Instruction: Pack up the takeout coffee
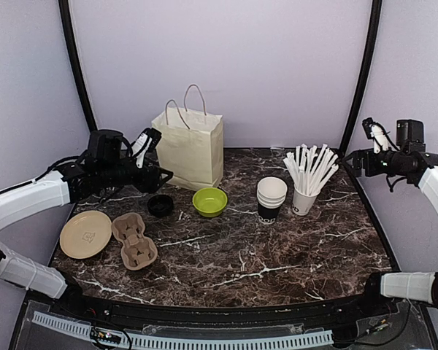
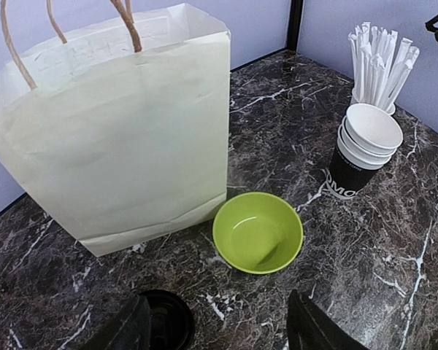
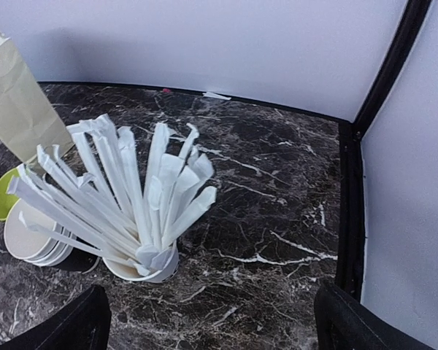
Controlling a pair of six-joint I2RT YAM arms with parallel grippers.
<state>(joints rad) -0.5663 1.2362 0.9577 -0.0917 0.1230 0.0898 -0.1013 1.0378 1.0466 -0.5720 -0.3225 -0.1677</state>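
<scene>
From above, the bag (image 1: 188, 149) stands upright at the back of the tabletop (image 1: 277, 255). The cups (image 1: 271, 198), a lidless nested stack, sit well right of the bag, past the bowl (image 1: 209, 201) and just beside the straw cup (image 1: 301, 202). A lid (image 1: 160, 205) lies in front of the bag's left corner, with a carrier (image 1: 134, 240) and a plate (image 1: 85, 234) nearer still. The plate's faint print cannot be read. The near and right parts of the tabletop are bare. The left end effector (image 1: 163, 154) hangs just left of the bag, jaws apart and empty. The right end effector (image 1: 361, 142) is far right of the bag, over the tabletop's edge, also spread and empty. In the left wrist view, the cups (image 2: 361, 149) show white letters "OMO", the rest curving out of sight. The bag (image 2: 124, 138) bears no legible writing. The bowl (image 2: 258, 231) sits at its right front corner. The lid (image 2: 166, 321) is partly cut off beside one finger of the end effector (image 2: 219, 334). In the right wrist view, the straw cup (image 3: 142, 266) hides part of the cups (image 3: 33, 237). Only the bag's edge (image 3: 18, 102) shows. The end effector (image 3: 212, 332) gapes wide, holding nothing.
</scene>
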